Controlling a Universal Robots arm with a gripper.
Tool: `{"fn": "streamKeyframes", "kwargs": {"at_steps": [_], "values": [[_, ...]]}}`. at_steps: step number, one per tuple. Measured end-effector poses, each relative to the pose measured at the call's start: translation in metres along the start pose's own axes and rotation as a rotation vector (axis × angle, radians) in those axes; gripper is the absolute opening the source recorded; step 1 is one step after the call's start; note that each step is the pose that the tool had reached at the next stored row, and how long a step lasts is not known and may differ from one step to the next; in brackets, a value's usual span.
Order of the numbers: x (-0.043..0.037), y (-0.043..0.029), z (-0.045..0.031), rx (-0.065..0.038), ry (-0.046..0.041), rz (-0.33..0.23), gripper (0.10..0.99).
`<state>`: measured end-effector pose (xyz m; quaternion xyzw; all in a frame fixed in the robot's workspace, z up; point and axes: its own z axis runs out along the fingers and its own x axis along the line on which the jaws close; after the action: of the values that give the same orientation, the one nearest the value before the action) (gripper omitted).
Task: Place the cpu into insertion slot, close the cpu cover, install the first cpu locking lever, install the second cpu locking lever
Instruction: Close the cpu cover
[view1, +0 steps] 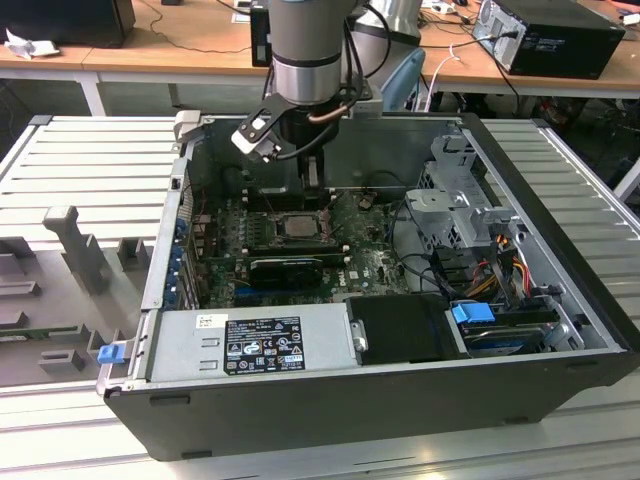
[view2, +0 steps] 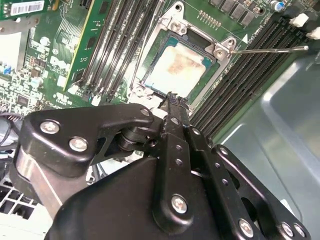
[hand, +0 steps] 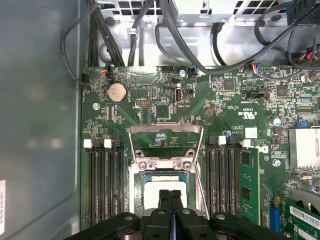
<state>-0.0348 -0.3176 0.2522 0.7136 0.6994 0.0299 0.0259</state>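
The chip lies on the green board; we see the gripper shut, empty, close over its edge.

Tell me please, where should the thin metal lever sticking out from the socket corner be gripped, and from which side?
Grip the locking lever near its free tip, far from its pinned end. Probably come from above, straddling the rod crosswise: it is thin, straight and lies over the memory slots.

Grey cylindrical arm with a silver band, and a matte black linked-bar gripper studded with silver screws
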Motion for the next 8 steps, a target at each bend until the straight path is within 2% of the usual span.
{"fn": "streamKeyframes", "kwargs": {"at_steps": [2,3,6,8], "values": [[0.0001,0.0006,-0.0076,0.0,0.0,0.0,0.106],[0.0002,0.0007,-0.009,0.0,0.0001,0.0,0.106],[0.0007,0.0043,-0.0088,0.0,0.0,0.0,0.106],[0.001,0.0091,-0.0084,0.0,0.0,0.0,0.106]]}}
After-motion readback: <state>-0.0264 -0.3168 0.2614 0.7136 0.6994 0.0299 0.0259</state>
